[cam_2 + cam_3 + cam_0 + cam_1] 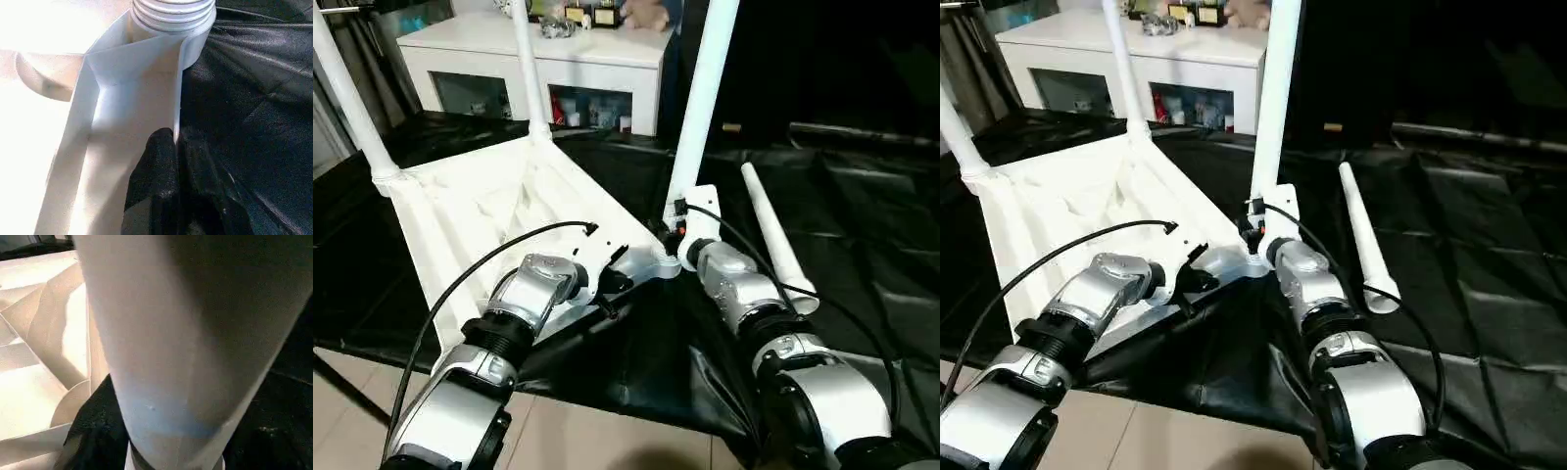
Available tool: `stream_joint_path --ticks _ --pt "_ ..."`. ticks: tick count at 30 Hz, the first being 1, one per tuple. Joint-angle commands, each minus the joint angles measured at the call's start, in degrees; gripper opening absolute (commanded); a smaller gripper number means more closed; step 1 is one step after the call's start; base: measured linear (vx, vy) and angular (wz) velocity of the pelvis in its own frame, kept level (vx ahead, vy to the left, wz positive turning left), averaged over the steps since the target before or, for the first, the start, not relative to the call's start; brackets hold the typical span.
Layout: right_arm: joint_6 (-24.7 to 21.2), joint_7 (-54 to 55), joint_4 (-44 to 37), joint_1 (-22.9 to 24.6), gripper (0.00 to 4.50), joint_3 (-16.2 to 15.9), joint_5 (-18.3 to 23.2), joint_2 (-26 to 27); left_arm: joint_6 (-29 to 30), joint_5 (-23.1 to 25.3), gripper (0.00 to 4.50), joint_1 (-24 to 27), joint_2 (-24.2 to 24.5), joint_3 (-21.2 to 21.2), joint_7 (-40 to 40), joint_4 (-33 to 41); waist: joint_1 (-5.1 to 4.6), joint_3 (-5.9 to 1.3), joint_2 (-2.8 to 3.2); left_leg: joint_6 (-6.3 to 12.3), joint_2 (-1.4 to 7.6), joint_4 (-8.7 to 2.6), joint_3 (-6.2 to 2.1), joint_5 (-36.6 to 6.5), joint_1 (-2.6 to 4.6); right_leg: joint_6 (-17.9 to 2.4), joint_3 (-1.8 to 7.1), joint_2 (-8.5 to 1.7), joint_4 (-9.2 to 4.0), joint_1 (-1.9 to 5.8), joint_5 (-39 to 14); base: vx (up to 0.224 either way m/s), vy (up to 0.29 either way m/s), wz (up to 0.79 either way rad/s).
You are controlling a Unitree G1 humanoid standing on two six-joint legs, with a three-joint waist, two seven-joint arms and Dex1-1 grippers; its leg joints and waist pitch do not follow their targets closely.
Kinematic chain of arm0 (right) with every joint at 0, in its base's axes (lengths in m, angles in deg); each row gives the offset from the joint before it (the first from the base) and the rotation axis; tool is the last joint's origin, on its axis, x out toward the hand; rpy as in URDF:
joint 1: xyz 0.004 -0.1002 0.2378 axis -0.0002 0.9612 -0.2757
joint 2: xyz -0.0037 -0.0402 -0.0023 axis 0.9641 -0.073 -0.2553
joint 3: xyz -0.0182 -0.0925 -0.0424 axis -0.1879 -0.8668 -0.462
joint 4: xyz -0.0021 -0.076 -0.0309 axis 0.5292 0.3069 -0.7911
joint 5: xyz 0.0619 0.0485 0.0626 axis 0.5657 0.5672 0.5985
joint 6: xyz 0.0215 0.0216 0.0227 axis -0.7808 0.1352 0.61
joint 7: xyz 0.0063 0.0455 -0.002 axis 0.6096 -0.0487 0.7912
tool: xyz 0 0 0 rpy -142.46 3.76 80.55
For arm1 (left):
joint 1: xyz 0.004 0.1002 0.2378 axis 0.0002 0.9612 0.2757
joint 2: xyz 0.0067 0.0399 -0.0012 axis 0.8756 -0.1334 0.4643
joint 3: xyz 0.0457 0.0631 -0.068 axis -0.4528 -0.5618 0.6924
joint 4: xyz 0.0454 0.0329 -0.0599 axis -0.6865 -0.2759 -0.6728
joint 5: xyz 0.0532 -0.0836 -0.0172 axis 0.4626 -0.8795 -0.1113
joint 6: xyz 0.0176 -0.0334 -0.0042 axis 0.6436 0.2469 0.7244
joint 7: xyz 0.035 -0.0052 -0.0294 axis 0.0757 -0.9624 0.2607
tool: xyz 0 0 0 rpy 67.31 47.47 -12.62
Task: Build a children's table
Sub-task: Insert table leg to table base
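Lying upside down: the children's table (499,201), ribbed underside up, on the black sheet (862,225) that covers the counter
Standing legs: three white tube legs rise from its corners, one at the far left (347,93), one at the far middle (527,69), one at the near right corner (703,98)
Loose leg: the fourth leg (775,240) lies flat on the black sheet to the right of the table, apart from it, its wide open end toward the robot
Left gripper: (612,284) at the table's near edge, close to the near right corner; fingers (159,166) pressed together on the thin white rim wall, one black finger inside it, the other outside against the sheet
Corner socket: (173,14) a ribbed white collar just beyond the left fingers, in the left wrist view
Right gripper: (674,233) at the base of the near right leg, just above the corner; fingers nearly closed around the tube, which looms large in the right wrist view (195,333); whether they press on it, cannot tell
Cables: a black cable (470,274) arcs over the left forearm, another (744,245) over the right
Behind: a white cabinet (538,69) with glass-fronted compartments stands past the counter
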Motion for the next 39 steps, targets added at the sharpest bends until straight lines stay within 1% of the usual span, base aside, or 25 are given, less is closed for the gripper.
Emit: stream_joint_path --ticks 1,2,3,6,7,8,9,11,13,14,15,16,18,21,23,26,27,29,31,33,35,36,37,38,39 --pt "-7.8 -0.9 8.2 4.0 1.91 -0.8 0.5 4.2 -0.7 0.5 0.0 -1.2 -1.2 -0.3 2.8 -2.8 -0.28 -0.31 0.57 -2.48 2.81 -5.06 -1.99 -29.7 0.66 -5.2 3.55 -4.65 -7.11 -1.04 -27.3 0.0 0.0 0.0" --pt "-7.9 -0.9 8.3 3.9 1.91 -1.0 0.3 4.2 -0.8 0.6 0.0 -1.2 -1.1 -0.3 2.7 -2.9 -0.28 -0.23 0.22 -2.37 2.74 -5.06 -1.99 -30.4 0.84 -4.6 3.61 -4.66 -7.37 -1.27 -29.0 0.0 0.0 0.0" --pt "-8.0 -1.0 8.3 3.9 1.91 -1.2 0.0 4.2 -0.8 0.6 0.0 -1.2 -1.1 -0.3 2.7 -2.9 -0.22 -0.2 0.28 -2.32 2.74 -5.08 -2.06 -30.3 0.83 -4.4 3.67 -4.73 -7.36 -1.29 -29.5 0.0 0.0 0.0" --pt "-7.6 -1.6 8.3 3.8 1.91 -1.0 0.0 4.3 -1.0 0.8 0.0 -1.3 -1.2 -0.1 2.7 -3.3 -0.15 -0.13 0.03 -1.85 2.62 -5.22 -2.14 -29.8 0.89 -3.7 3.94 -4.81 -7.65 -1.38 -31.4 0.0 0.0 0.0" --pt "-7.2 -2.9 8.2 3.5 1.91 -0.4 0.2 4.5 -1.2 0.9 0.0 -1.5 -1.2 0.2 2.6 -3.6 0.03 -0.25 -0.12 -1.34 2.63 -5.42 -2.19 -28.5 0.88 -3.4 4.31 -4.76 -7.64 -1.42 -31.2 0.0 0.0 0.0" --pt "-7.2 -2.9 8.2 3.5 1.91 -0.4 0.2 4.5 -1.2 0.9 0.0 -1.5 -1.2 0.2 2.6 -3.6 -0.03 -0.21 -0.13 -1.23 2.61 -5.46 -2.16 -28.4 0.85 -3.5 4.38 -4.7 -7.67 -1.46 -31.0 0.0 0.0 0.0" --pt "-7.0 -3.7 8.1 3.3 2.26 -0.3 0.4 4.5 -1.2 0.9 0.0 -1.6 -1.1 0.2 2.6 -3.6 -0.04 -0.15 -0.08 -1.26 2.65 -5.52 -2.23 -28.6 0.79 -3.6 4.41 -4.69 -7.64 -1.46 -31.0 0.0 0.0 0.0" --pt "-6.9 -4.2 7.9 2.9 2.26 -0.2 0.5 4.5 -1.3 0.9 0.0 -1.7 -1.0 0.4 2.5 -3.7 -0.09 -0.14 -0.04 -1.41 2.7 -5.59 -2.29 -29.1 0.74 -3.7 4.42 -4.71 -7.67 -1.5 -31.2 0.0 0.0 0.0" --pt "-6.8 -4.9 7.8 2.6 2.67 -0.2 0.4 4.4 -1.5 0.8 0.0 -1.9 -0.9 0.4 2.3 -4.0 -0.18 -0.08 0.05 -1.59 2.7 -5.71 -2.4 -29.9 0.7 -3.6 4.36 -4.68 -7.71 -1.5 -31.5 0.0 0.0 0.0" --pt "-6.8 -5.2 7.8 2.5 2.69 -0.2 0.4 4.3 -1.6 0.8 0.0 -1.9 -0.8 0.5 2.3 -4.0 -0.26 -0.13 -0.01 -1.54 2.69 -5.74 -2.4 -30.1 0.69 -3.6 4.34 -4.65 -7.71 -1.45 -31.4 0.0 0.0 0.0" --pt "-6.7 -5.6 7.7 2.3 2.8 -0.3 0.3 4.3 -1.6 0.8 0.0 -1.9 -0.7 0.5 2.2 -4.0 -0.39 -0.11 0.1 -1.77 2.74 -5.97 -2.55 -30.1 0.44 -3.6 4.23 -4.67 -7.67 -1.23 -30.9 0.0 0.0 0.0" --pt "-6.6 -6.0 7.6 2.1 2.8 -0.1 0.5 4.2 -1.7 0.8 0.0 -1.9 -0.6 0.6 2.1 -4.1 -0.38 -0.15 0.19 -1.9 2.74 -6.01 -2.56 -30.1 0.41 -3.6 4.19 -4.67 -7.67 -1.2 -30.5 0.0 0.0 0.0" --pt "-6.4 -6.4 7.5 1.9 3.06 0.0 0.5 4.0 -1.9 0.7 0.0 -2.0 -0.5 0.6 2.0 -4.3 -0.62 -0.17 0.06 -2.04 2.71 -6.15 -2.59 -29.9 0.2 -3.6 4.04 -4.62 -7.68 -0.95 -29.6 0.0 0.0 0.0" --pt "-6.1 -7.0 7.4 1.7 3.2 0.4 0.7 3.9 -1.9 0.7 0.0 -2.0 -0.6 0.6 2.0 -4.3 -0.63 0.0 0.2 -1.53 2.66 -5.89 -2.3 -30.7 0.93 -4.2 4.26 -4.75 -8.07 -1.61 -30.4 0.0 0.0 0.0" --pt "-5.9 -7.6 7.2 1.5 3.51 0.9 0.8 3.8 -1.9 0.7 0.0 -1.9 -0.5 0.6 1.8 -4.2 -0.63 0.08 0.19 -1.34 2.7 -5.97 -2.33 -30.2 0.81 -4.2 4.25 -4.8 -8.13 -1.46 -30.5 0.0 0.0 0.0" --pt "-4.6 -7.1 7.0 1.2 3.64 1.0 0.5 3.2 -2.1 0.7 0.0 -1.9 -0.4 0.6 1.6 -4.3 -0.62 0.19 0.32 -1.35 2.81 -6.05 -2.26 -29.6 0.79 -4.7 4.27 -4.78 -8.08 -1.46 -29.4 0.0 0.0 0.0" --pt "-4.6 -7.1 7.0 1.2 3.83 1.0 0.5 3.2 -2.1 0.7 0.0 -1.9 -0.4 0.6 1.6 -4.3 -0.63 0.18 0.31 -1.41 2.81 -6.07 -2.26 -29.7 0.78 -4.7 4.25 -4.74 -8.05 -1.44 -29.3 0.0 0.0 0.0" --pt "-4.0 -7.7 6.9 1.1 4.04 0.6 -0.2 2.8 -2.1 0.8 0.0 -1.9 -0.4 0.7 1.4 -4.2 -0.63 0.15 0.36 -1.64 2.86 -6.11 -2.23 -29.8 0.86 -5.1 4.22 -4.7 -7.97 -1.39 -28.1 0.0 0.0 0.0" --pt "-3.6 -8.5 6.6 1.1 4.1 0.0 -0.6 2.5 -2.2 0.8 0.0 -1.9 -0.3 0.7 1.2 -4.2 -0.61 0.26 0.33 -1.63 2.83 -6.09 -2.15 -29.7 0.8 -5.4 4.24 -4.73 -7.95 -1.38 -27.5 0.0 0.0 0.0" --pt "-2.5 -11.6 5.4 1.3 4.1 -1.2 -1.5 1.3 -3.3 0.7 0.0 -1.5 0.1 0.4 -0.4 -3.5 -0.57 0.36 0.3 -1.46 2.88 -6.07 -2.13 -29.9 0.87 -5.5 4.3 -4.8 -8.03 -1.41 -27.8 0.0 0.0 0.0" --pt "-1.8 -14.7 4.1 1.7 4.1 -2.3 -2.3 0.1 -4.9 0.3 0.0 -0.8 0.8 0.0 -2.7 -2.2 -0.5 0.3 0.16 -1.24 2.89 -6.06 -2.13 -29.2 0.74 -5.6 4.31 -4.84 -8.0 -1.18 -27.4 0.0 0.0 0.0" --pt "-1.4 -16.8 3.1 2.0 4.1 -3.2 -2.8 -0.8 -4.6 0.2 0.0 -0.2 1.3 -0.1 -3.6 -1.0 -0.33 0.07 0.11 -0.89 3.0 -6.01 -2.03 -27.0 0.52 -6.1 4.41 -4.91 -7.74 -0.93 -25.0 0.0 0.0 0.0" --pt "-1.4 -16.8 3.1 2.0 4.1 -3.2 -2.8 -0.8 -4.6 0.2 0.0 -0.2 1.3 -0.1 -3.6 -1.0 -0.23 -0.21 0.19 -0.44 3.14 -5.93 -1.8 -23.5 0.13 -7.2 4.47 -4.72 -7.13 -0.51 -19.6 0.0 0.0 0.0" --pt "-1.2 -18.6 2.2 2.3 4.1 -3.9 -3.1 -1.5 -4.7 0.1 0.0 0.2 1.7 -0.4 -4.4 -0.2 -0.16 -0.43 0.19 -0.18 3.27 -5.86 -1.75 -21.0 -0.09 -8.0 4.44 -4.67 -6.68 -0.22 -15.8 0.0 0.0 0.0" --pt "-0.8 -22.3 0.3 3.1 4.1 -5.3 -3.6 -3.1 -4.8 -0.1 0.0 1.1 2.7 -0.7 -5.8 1.6 -0.08 -0.52 0.3 0.61 3.25 -5.57 -1.33 -18.4 -0.19 -9.5 4.21 -4.3 -6.27 -0.09 -11.0 0.0 0.0 0.0"
